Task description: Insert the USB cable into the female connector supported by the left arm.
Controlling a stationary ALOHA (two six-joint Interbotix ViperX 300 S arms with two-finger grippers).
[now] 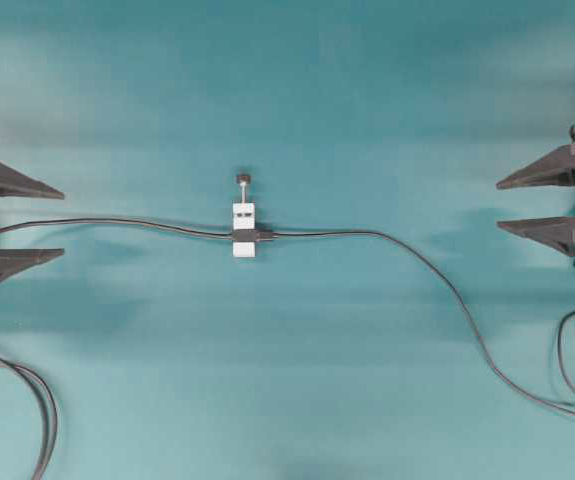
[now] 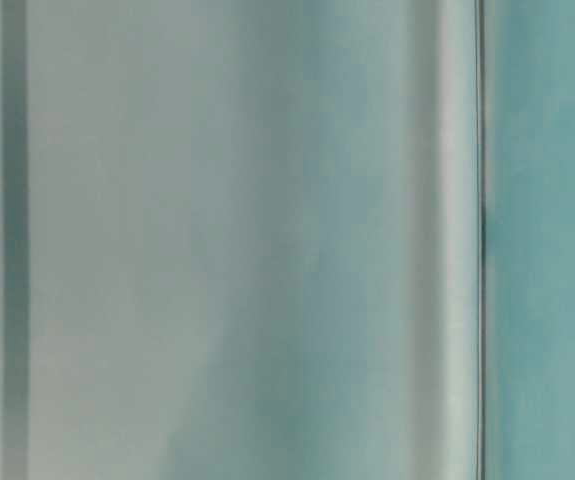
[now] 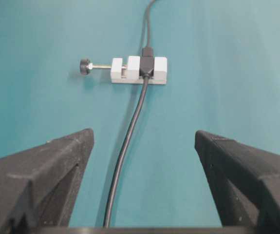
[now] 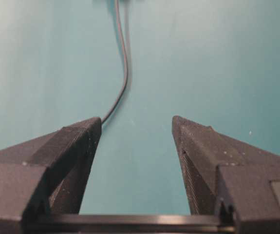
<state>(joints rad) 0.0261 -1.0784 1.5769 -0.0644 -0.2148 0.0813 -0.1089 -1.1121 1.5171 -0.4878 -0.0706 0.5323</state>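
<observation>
both grippers, left gripper (image 1: 59,222) and right gripper (image 1: 501,205), gape empty at the table edges; the female connector (image 1: 244,231) lies midway, usb cable (image 1: 387,238) running sideways toward the right one

Teal table (image 1: 287,100), black grippers left (image 1: 62,222) and right (image 1: 499,205), white connector block (image 1: 244,229) with black socket, dark grey cables (image 1: 417,260).
</observation>
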